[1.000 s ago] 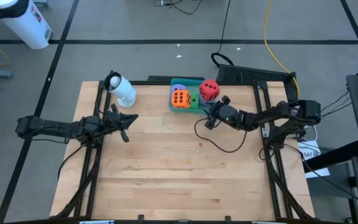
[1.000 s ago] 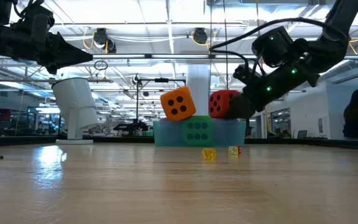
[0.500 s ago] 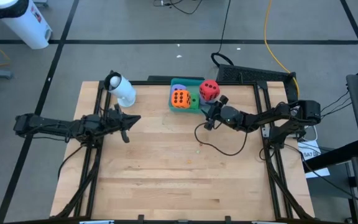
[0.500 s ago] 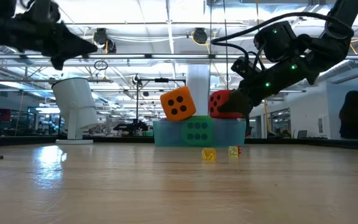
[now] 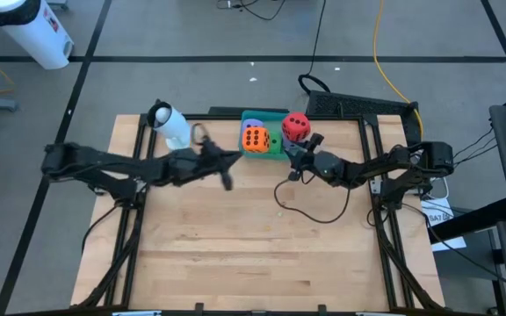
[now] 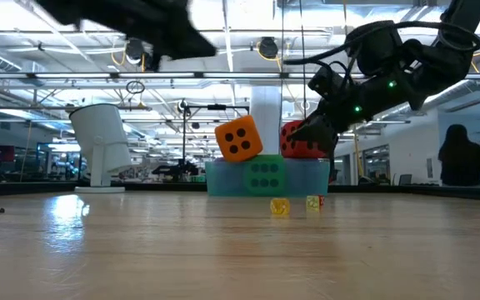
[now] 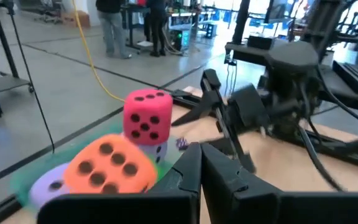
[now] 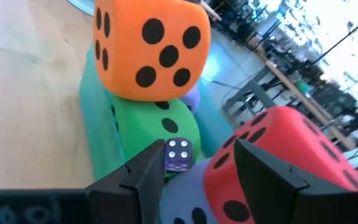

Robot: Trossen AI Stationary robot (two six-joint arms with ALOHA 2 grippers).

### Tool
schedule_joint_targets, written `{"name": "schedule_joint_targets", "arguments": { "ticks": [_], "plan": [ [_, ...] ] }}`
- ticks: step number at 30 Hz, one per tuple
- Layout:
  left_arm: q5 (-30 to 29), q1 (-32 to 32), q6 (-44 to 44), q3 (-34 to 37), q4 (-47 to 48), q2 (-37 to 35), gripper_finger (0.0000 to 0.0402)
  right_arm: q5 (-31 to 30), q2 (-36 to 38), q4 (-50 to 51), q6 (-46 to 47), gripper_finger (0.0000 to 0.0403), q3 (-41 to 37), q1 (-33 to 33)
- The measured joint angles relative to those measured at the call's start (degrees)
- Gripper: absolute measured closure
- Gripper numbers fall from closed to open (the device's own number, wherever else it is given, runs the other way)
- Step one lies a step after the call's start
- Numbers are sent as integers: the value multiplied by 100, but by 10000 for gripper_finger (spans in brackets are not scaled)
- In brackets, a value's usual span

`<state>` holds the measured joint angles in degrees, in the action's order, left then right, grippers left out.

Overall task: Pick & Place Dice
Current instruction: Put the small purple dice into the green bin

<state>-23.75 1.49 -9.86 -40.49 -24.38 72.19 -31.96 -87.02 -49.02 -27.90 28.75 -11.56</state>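
Since a second ago the left arm has swung far across the table point(image 5: 235, 254), and the left tool point(image 5: 228, 167) now hangs just short of the teal tray point(image 5: 275, 151), fingers pressed together and empty. From above, the orange die point(image 5: 254, 139) sits on the tray's pile and the red die point(image 5: 295, 126) at its right end, with the right tool point(image 5: 295, 161) just beside the tray below the red die; a white cylinder point(image 5: 172, 125) lies near the table's back left corner.

At table height, the orange die point(image 6: 239, 138) rests tilted on the green die point(image 6: 263, 176), the red die point(image 6: 301, 140) beside them, and the right tool's dark fingers point(image 6: 307, 136) overlap its edge.

The left wrist camera shows shut fingers point(image 7: 199, 168) before orange, red and a light purple die point(image 7: 48, 186).

The right wrist camera shows fingers point(image 8: 148, 167) standing apart, gripping nothing, with a small purple die point(image 8: 178, 154) between them.
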Motion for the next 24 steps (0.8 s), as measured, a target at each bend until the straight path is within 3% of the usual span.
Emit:
{"name": "schedule_joint_targets", "arguments": {
  "ticks": [5, 13, 24],
  "plan": [
    [558, 368, -85, -1039, 24, 1249, 398, -284, 0, -244, -355, 218, -1, 133],
    [1635, 832, -119, -2192, 66, 2752, 398, -245, 0, -607, -644, 218, -1, 265],
    [2182, 1214, -181, -3254, 978, 3617, 399, -247, 0, -822, -955, 218, -1, 263]
  ]
}}
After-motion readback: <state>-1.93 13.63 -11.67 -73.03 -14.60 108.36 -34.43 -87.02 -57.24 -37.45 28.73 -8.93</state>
